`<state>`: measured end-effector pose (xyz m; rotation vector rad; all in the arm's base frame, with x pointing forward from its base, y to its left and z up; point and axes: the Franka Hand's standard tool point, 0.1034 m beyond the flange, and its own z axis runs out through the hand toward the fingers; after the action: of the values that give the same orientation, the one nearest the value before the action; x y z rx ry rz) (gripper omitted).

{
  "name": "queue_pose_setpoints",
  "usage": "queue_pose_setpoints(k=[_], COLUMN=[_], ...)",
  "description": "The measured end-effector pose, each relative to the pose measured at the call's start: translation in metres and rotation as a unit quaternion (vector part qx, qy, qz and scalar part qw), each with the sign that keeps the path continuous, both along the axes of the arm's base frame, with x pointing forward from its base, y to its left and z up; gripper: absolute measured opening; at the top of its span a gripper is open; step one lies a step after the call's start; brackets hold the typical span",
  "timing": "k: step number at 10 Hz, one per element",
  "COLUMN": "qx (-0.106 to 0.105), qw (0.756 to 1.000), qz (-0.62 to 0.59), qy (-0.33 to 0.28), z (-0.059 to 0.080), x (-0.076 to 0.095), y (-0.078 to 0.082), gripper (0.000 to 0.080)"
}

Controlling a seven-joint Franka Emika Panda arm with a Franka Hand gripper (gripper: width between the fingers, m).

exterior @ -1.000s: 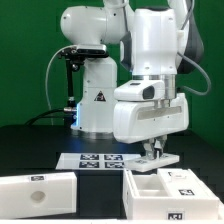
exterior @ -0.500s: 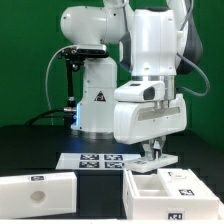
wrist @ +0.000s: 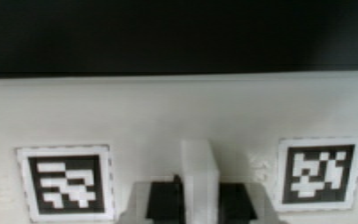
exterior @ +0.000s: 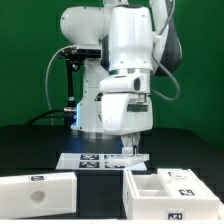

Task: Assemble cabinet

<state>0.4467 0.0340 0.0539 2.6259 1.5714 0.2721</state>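
Observation:
My gripper (exterior: 131,150) hangs low over the table behind the cabinet box (exterior: 170,192), a matte white open box with inner compartments and small tags. In the wrist view my gripper (wrist: 197,192) stands with its two dark fingers (wrist: 158,204) on either side of a thin raised rib of a white slab panel (wrist: 176,110) that carries two black-and-white tags. The jaws are closed on that rib. In the exterior view the panel (exterior: 141,159) shows as a low white slab just under the gripper, over the right end of the marker board (exterior: 92,160).
A second white cabinet part (exterior: 38,190), a long block with a round hole on its front face, lies at the front on the exterior view's left. The robot base (exterior: 92,105) stands at the back. The table is black with a green backdrop.
The arm has swung toward the exterior view's left. The gripper and the white panel under it have shifted left, from behind the box's back wall toward the marker board.

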Motion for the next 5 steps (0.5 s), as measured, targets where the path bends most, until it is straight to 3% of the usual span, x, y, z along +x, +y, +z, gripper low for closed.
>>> queue_pose_setpoints(k=[2, 5], qx=[-0.007, -0.017], qw=[0.998, 0.992], qz=[0.055, 0.125], qy=[-0.008, -0.019], z=[0.001, 0.003], x=[0.002, -0.002], y=[-0.013, 0.004], gripper=[0.0064, 0.0064])
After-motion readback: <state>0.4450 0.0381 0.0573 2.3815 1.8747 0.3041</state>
